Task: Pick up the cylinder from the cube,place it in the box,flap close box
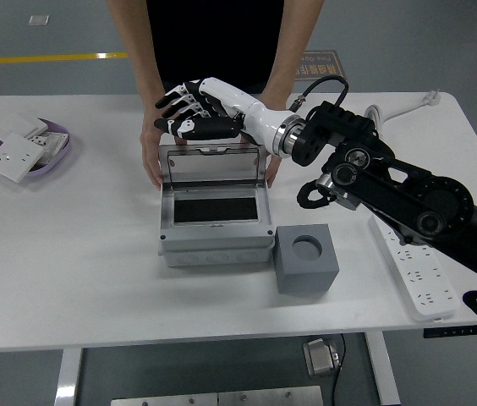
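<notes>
Right hand (pixel 194 114) of the robot, white with black fingertips, is above the far edge of the box (pixel 215 205), with the fingers spread and holding nothing. Its black arm (pixel 391 190) comes in from the right side over the desk (pixel 95 271). One box is on the desk, grey, near the middle, and its lid (pixel 214 161) stands up at the far side, just under the hand. Inside the box one dark flat panel is seen; the cylinder cannot be seen from this view. One grey cube (pixel 306 258) stands just beside the right front corner of the box, and its top has one round hole that is empty. One person stands at the far edge of the desk and two hands are on the box: one hand (pixel 151 152) holds the left side of the lid and the other hand (pixel 273 166) is at the right side, partly hidden by the robot's wrist. Near the far left corner lies one purple dish (pixel 59 145) with white wall plates (pixel 17 157) in it. Along the right edge lie one white power strip (pixel 414 272) and one coiled white cable (pixel 376 139).
</notes>
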